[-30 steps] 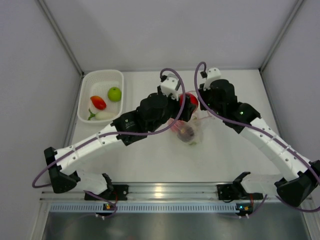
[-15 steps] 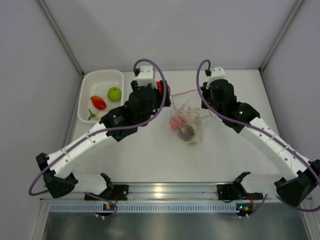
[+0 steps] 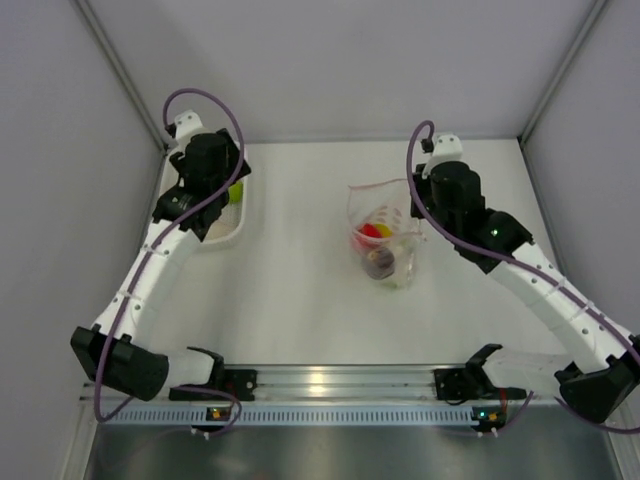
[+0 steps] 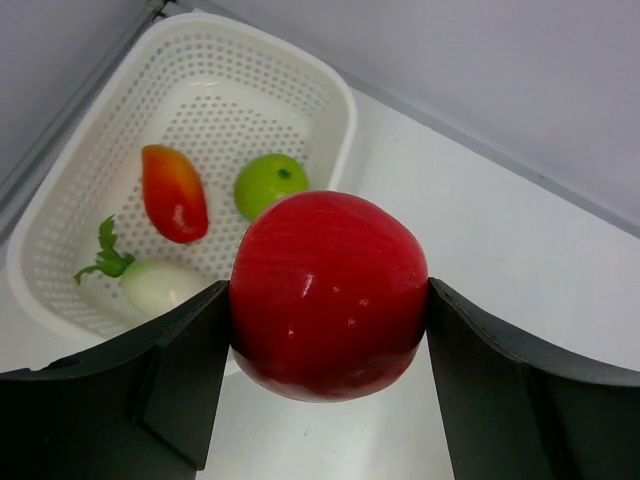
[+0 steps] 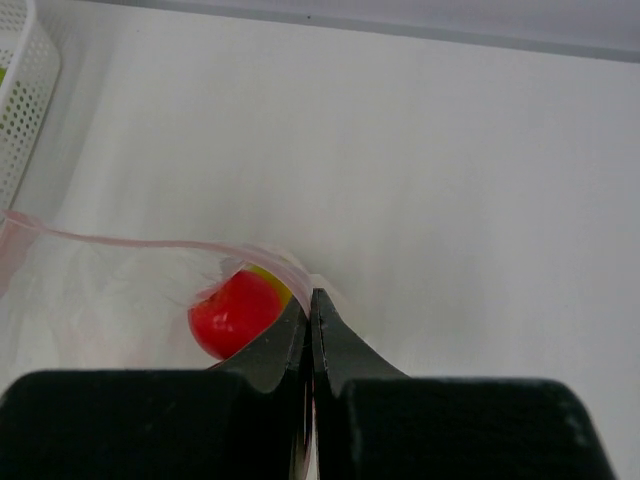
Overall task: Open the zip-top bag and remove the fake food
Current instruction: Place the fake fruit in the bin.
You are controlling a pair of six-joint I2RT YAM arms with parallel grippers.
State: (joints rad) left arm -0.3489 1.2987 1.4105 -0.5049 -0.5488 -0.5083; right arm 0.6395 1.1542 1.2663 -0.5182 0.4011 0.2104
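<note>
Right of centre on the tabletop stands the zip-top bag, mouth open, rim pinched in the shut right jaws, red, yellow and dark fake food inside. Far left, the left jaws grip a red fruit over the white basket.

Both arms reach far forward.
My left gripper clamps a red fruit; my right gripper pinches the bag rim.

The left arm and right arm had white links set between bulky black joint housings (a small green light glowed on the right one). A purple cable looped along each. The left hand and right hand had plain matt-black fingers.
</note>
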